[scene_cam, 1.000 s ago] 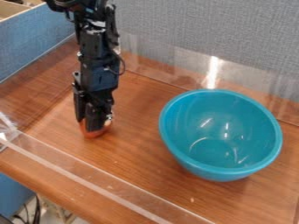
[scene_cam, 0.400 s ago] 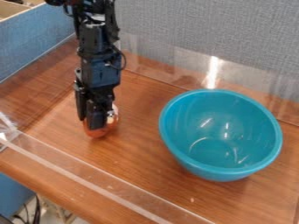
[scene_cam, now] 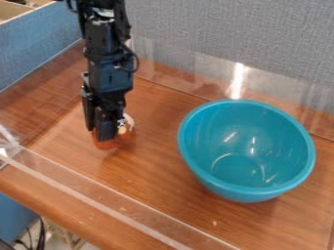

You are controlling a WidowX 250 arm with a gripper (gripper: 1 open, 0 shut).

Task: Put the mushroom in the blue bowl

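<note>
- While the blue bowl (scene_cam: 247,149) stays in the same place as one second ago, the gripper (scene_cam: 108,128) now stands a little higher above the wooden table (scene_cam: 156,190) than it did then.
- A second ago the orange cap of the mushroom (scene_cam: 116,126) sat low, close to the table surface; now the mushroom shows between the fingers, with its cream part and some orange visible, and it seems to be off the wood.
- The fingers are closed on the mushroom, and the gripper points down.
- Whether the mushroom is fully free of the table cannot be told for sure, because the gap under it is very small in this view.
- Seen from the blue bowl, the mushroom and the gripper are well apart from it, to its left and slightly further back.
- The blue bowl is empty inside; only light reflections show on its glossy bottom.
- A clear plastic wall (scene_cam: 53,171) runs along the front edge of the table, on the left of the blue bowl and in front of the gripper.
- The change probably means that the grasp is done and the lift has begun.
- What is left, by this judgement, is to carry the mushroom across to the blue bowl, high enough to pass over its rim, and to release it there.
- One risk is that the small rounded mushroom slips from the fingers on the way.
</note>
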